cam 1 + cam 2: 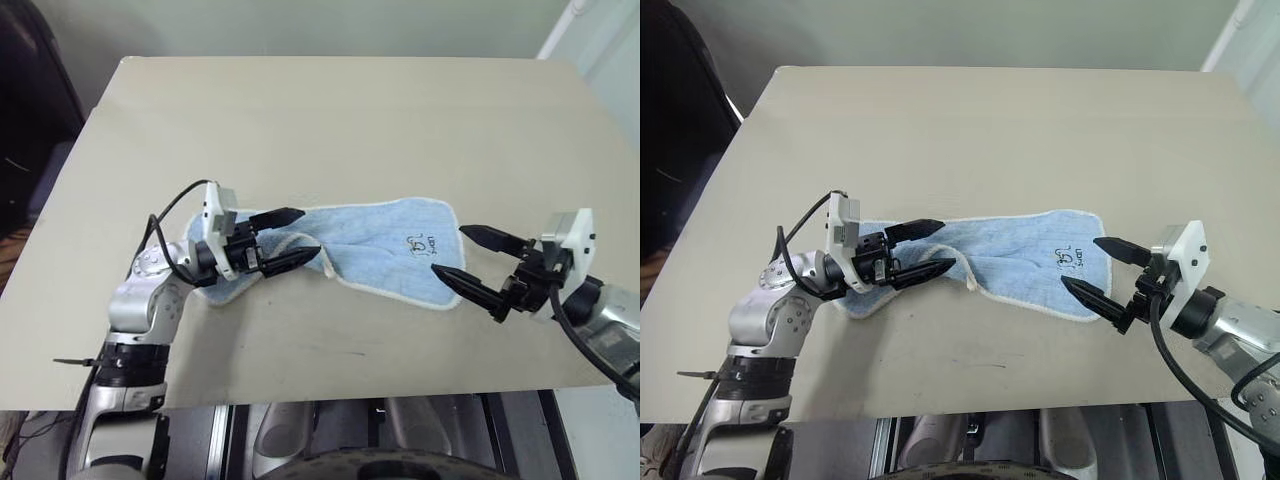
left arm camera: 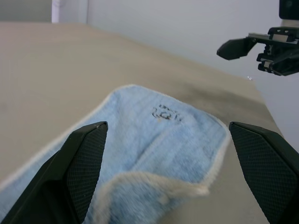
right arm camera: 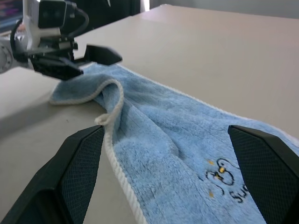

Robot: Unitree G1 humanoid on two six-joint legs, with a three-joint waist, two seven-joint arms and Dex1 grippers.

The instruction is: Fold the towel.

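Towel [image 1: 375,250] lies stretched out on the table [image 1: 330,120], mid-front, rumpled w/ one corner flipped over at its left end; dark mark near its right end. Your left gripper [image 1: 292,238] sits over that left end, jaws apart, nothing gripped. Your right gripper [image 1: 472,256] is partly over the towel's right end, jaws wide apart, empty too.

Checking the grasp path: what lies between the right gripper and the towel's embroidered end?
Nothing: the open right gripper's lower fingertip is already over the towel, seen in the left eye view.
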